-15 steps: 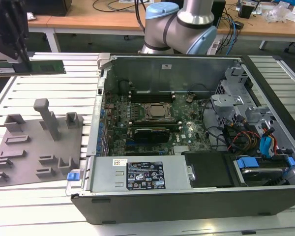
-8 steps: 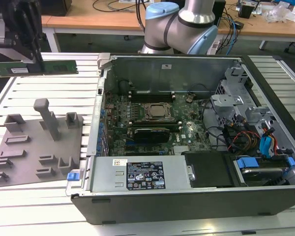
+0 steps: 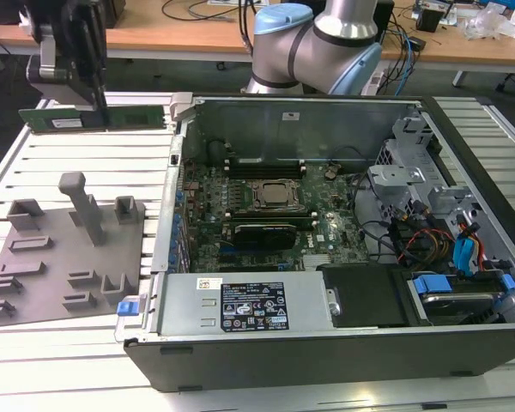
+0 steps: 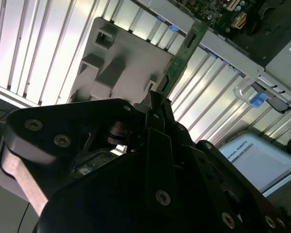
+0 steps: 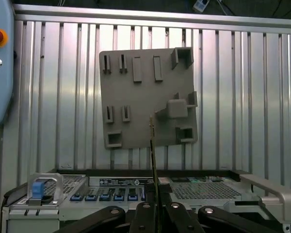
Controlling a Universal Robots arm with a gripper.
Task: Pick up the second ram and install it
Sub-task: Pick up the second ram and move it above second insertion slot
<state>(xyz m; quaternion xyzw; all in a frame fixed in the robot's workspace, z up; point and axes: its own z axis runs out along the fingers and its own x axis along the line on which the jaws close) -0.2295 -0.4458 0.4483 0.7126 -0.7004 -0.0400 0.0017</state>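
End effector (image 3: pixel 99 118) grips second ram (image 3: pixel 136 118) over slatted table (image 3: pixel 77 160); desks (image 3: pixel 154 34) behind.

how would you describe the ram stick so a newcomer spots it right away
Start at the big open black computer case on the slatted metal table, then look past its wall toward the exterior view's left, above the grey plastic tray. There the black end effector clamps a thin, long green circuit-board stick, level in the air, the one green strip outside the case.

You see a printed label (image 3: pixel 251 306) on the power supply cover (image 3: pixel 302 305) and a pale sticker (image 3: pixel 67 124) on the second ram (image 3: pixel 133 118), both too small to read; lettering marks the pendant (image 5: pixel 2 92).
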